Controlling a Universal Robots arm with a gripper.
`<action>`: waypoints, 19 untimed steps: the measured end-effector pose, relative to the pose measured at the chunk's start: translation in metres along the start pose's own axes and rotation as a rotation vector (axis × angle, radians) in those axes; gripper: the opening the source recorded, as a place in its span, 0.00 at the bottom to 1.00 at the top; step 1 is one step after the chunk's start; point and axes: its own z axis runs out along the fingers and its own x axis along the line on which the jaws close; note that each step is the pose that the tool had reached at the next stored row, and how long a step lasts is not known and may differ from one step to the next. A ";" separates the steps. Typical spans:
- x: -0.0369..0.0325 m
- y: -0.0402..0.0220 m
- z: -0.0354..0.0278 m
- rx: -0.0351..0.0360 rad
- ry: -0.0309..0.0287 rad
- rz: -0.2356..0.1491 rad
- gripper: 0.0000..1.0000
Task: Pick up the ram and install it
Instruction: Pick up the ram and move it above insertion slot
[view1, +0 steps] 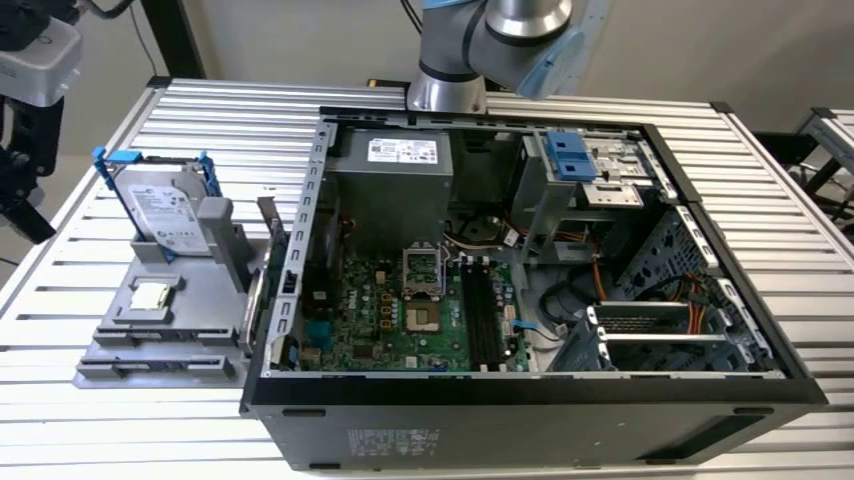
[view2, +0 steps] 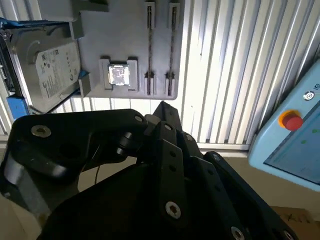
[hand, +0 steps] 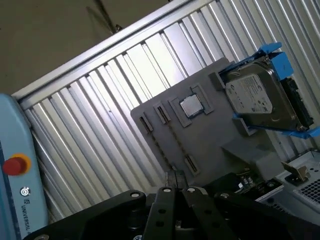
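Note:
My gripper (view2: 162, 106) is black and its fingers meet at a point, shut on nothing; its tips (hand: 174, 176) hang high above the slatted table, off the grey holder's (view2: 125, 30) edge. The holder has two long narrow slots (view2: 149, 47), each with a thin dark strip seen edge-on. I cannot tell whether either strip is the ram. In the exterior view these slots (view1: 150, 362) show small blue-green glints. Inside the open computer case (view1: 534, 395), the black memory slots (view1: 487, 312) lie on the green motherboard (view1: 380, 320).
On the holder stand a silver hard drive with blue rails (view1: 167, 210) and a small square chip (view1: 151, 295). A blue pendant with a red button (view2: 292, 120) lies off the table's edge. The arm's column (view1: 454, 60) rises behind the case.

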 end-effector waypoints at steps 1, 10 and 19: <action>-0.0001 0.0000 0.0001 -0.0007 0.0003 -0.016 0.00; -0.0011 0.0006 0.0016 -0.0065 0.0020 -0.166 0.00; -0.0028 0.0015 0.0032 -0.0129 0.0038 -0.309 0.00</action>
